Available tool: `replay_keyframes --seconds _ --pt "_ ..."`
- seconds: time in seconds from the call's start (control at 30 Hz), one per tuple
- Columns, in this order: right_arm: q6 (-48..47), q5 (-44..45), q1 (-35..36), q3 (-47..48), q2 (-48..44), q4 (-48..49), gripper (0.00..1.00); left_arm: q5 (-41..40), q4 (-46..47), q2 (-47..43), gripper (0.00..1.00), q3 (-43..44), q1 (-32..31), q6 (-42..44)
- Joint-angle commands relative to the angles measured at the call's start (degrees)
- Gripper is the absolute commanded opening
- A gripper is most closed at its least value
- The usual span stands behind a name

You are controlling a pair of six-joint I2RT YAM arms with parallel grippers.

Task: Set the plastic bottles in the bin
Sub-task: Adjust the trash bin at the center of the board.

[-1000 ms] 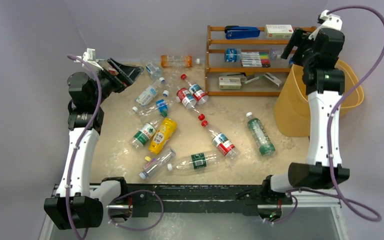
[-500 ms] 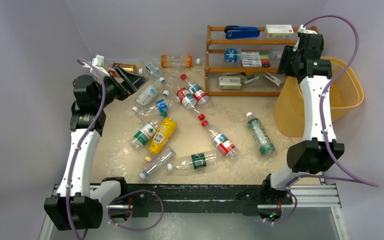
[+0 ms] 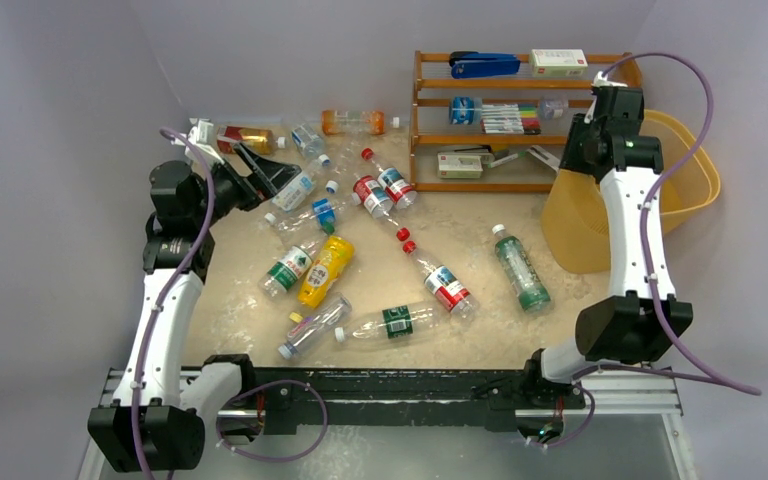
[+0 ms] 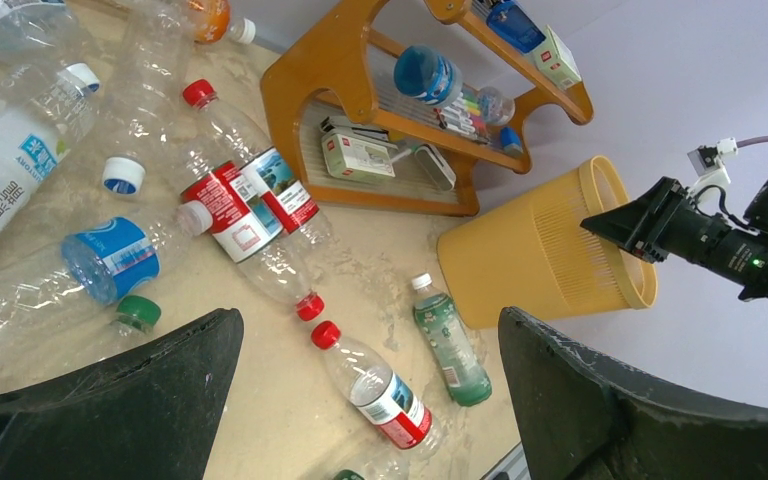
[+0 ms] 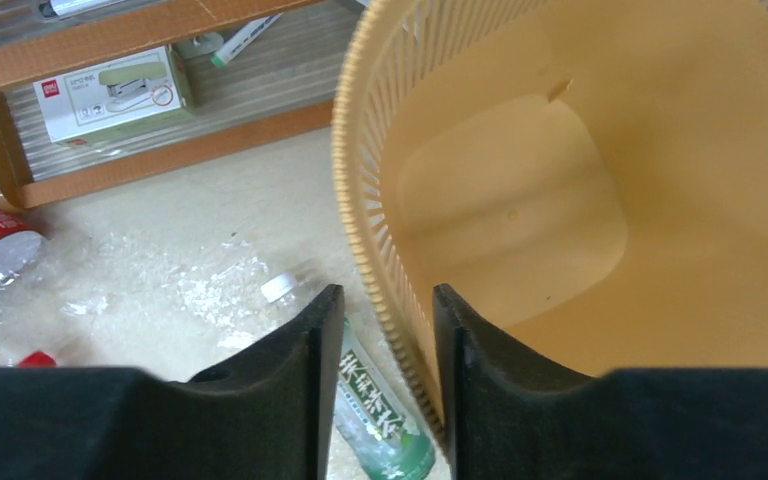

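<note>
Fourteen small plastic bottles [image 3: 395,320] lie on their sides on the sandy, mottled bench [image 3: 480,215], all outside the bin. Counted from the top view:

- three are clear with red labels and red caps
- two are clear with green labels
- three are clear with blue or white-and-blue labels
- two are clear with labels too small to make out
- one squat bottle [image 3: 325,270] is opaque yellow
- one ribbed bottle [image 3: 355,122] by the back wall is orange
- one bottle [image 3: 245,137] in the back-left corner is amber
- one slim, white-capped bottle [image 3: 520,268] is green-tinted

The green-tinted bottle lies nearest the bin, just beside its base.

The single yellow-orange plastic bin [image 3: 572,228] stands upright at the right of the bench. It has finely slatted walls, a wide rounded rim and a smooth inner floor.

One brown wooden shelf rack [image 3: 419,120] with three shelves stands at the back, near the bin. Its top shelf carries one blue stapler [image 3: 485,65] and one white box [image 3: 558,62]. A row of coloured pens [image 3: 510,118] sits on the shelf below.

The left gripper [image 4: 368,320] hovers over the back-left cluster of bottles. Its matte black jaws are spread wide and hold nothing.

The right gripper [image 5: 387,300] hangs above the bin's near-left rim. Its jaws are drawn to a narrow gap and are empty, and the slatted wall and the green-tinted bottle show through the gap.
</note>
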Motion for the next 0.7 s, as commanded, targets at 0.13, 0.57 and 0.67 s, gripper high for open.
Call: replay_keyframes --seconds 0.13,0.57,0.67 --pt "0.44 -2.25 0.08 -0.60 0.30 -1.45 0.24 -0.43 1.97 -3.05 0.99 0.77 -0.80 -0.53" --pt "1.71 -10.86 0.22 8.12 2.69 -4.21 0.00 -1.58 -0.84 -3.81 0.99 0.08 -0.94 1.12" --pt "2.93 -13.33 1.00 8.93 2.74 -4.28 0.00 -1.80 -0.90 -3.82 0.99 -0.03 -0.91 1.05"
